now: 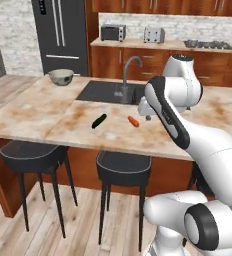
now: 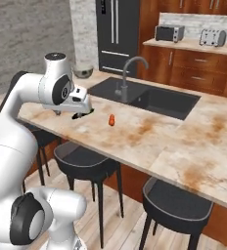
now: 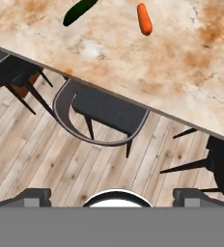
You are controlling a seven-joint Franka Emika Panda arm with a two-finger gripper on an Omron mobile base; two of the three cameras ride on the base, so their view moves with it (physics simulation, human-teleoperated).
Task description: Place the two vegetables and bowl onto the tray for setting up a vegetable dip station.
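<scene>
Near the desk's front edge, your carrot [image 1: 133,121] and the dark green vegetable [image 1: 99,120] lie apart on bare stone, both untouched. Your jaws hang spread and empty above the front edge, over the stools [image 3: 104,113]. The bowl [image 1: 61,76] waits at the far left corner beside the sink [image 1: 110,92]. No tray is visible yet.

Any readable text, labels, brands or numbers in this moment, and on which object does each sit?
None can be read.
The toaster oven, the toaster and the fridge show no legible marks; any there are too small and blurred.
The carrot, green vegetable, bowl and counter carry no text.
</scene>
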